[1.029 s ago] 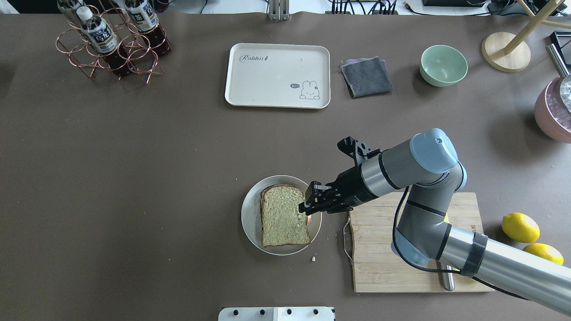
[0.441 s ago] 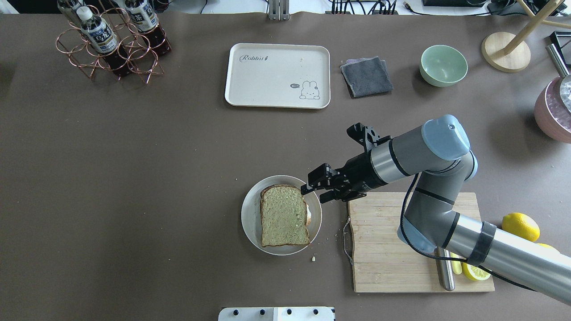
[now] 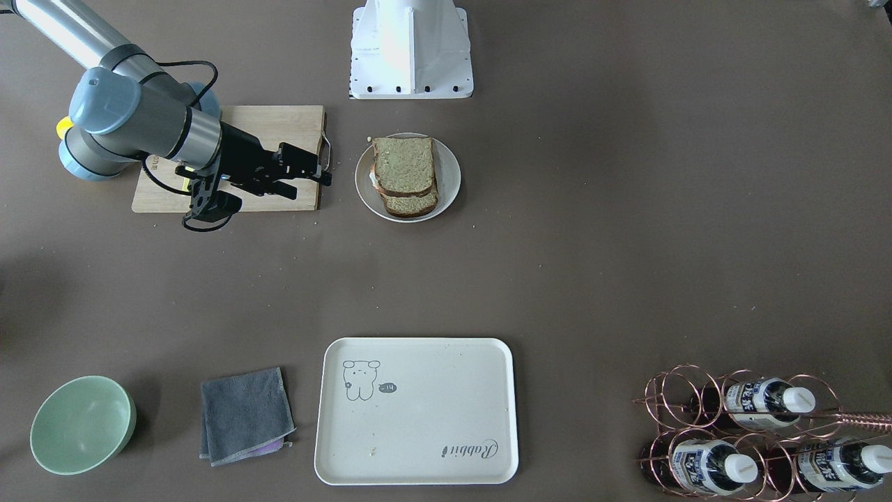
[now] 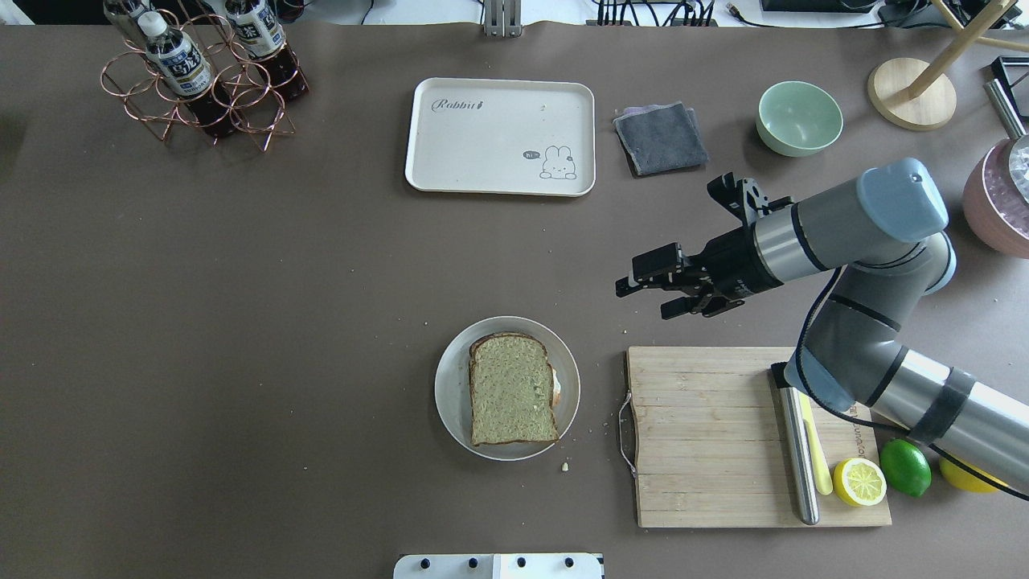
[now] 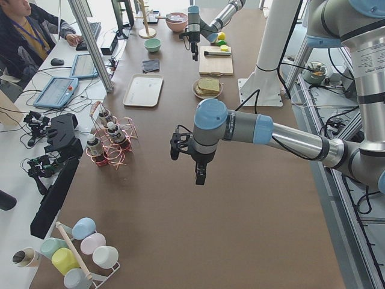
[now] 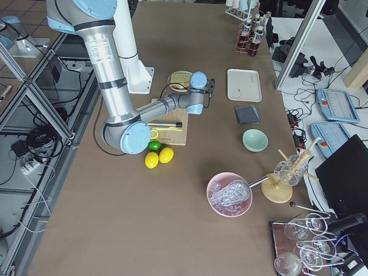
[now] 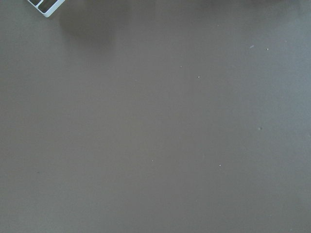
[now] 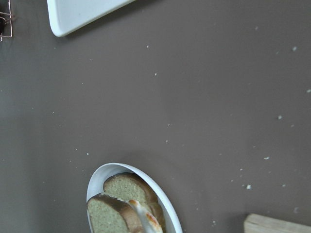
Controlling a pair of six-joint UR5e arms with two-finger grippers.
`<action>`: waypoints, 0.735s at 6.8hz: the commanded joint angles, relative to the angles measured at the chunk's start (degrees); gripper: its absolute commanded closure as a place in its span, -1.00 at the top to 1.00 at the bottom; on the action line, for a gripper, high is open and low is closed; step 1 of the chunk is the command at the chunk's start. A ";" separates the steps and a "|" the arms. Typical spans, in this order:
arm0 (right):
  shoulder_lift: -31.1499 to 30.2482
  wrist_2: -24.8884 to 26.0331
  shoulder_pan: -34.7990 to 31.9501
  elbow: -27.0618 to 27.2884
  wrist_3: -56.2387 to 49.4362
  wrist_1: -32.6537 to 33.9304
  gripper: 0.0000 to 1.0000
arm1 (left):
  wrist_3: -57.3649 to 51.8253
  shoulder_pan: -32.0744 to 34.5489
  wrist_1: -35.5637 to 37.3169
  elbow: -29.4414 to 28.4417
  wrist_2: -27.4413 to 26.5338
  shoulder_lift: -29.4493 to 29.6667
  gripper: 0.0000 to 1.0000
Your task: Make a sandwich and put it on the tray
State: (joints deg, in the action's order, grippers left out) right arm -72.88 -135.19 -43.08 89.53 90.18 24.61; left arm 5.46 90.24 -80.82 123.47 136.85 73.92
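The right arm (image 4: 844, 217) enters from the robot's right side and bends upward over the far corner of the wooden cutting board (image 4: 699, 434). Its wrist then slants down toward the middle of the worktop (image 4: 241, 322). The right claw (image 4: 645, 299) hangs above bare worktop just past the board's far edge, its two fingers apart with nothing between them. The sandwich (image 4: 512, 388) lies on a round white plate (image 4: 446, 394) just beside the board's handle end, near the robot's base. The cream tray (image 4: 498, 137) sits well apart from it, at the far side. The left arm (image 5: 271, 129) reaches out over bare worktop, well away from the plate, with the left claw (image 5: 200, 176) pointing down. Whether that claw is apart or together cannot be told.
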 commanded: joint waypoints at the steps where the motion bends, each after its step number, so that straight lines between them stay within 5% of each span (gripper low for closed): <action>1: -5.57 -6.21 -7.87 0.30 -14.68 4.03 1.00 | 7.52 -6.19 -0.04 2.38 0.17 2.36 0.96; 5: -14.65 -5.09 -17.11 0.30 -32.32 4.74 1.00 | 14.21 -12.63 -0.13 3.88 2.28 6.06 0.96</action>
State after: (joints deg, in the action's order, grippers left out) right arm -85.98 -140.81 -57.64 89.88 61.63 29.04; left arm 18.50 78.65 -80.88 127.24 138.79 79.40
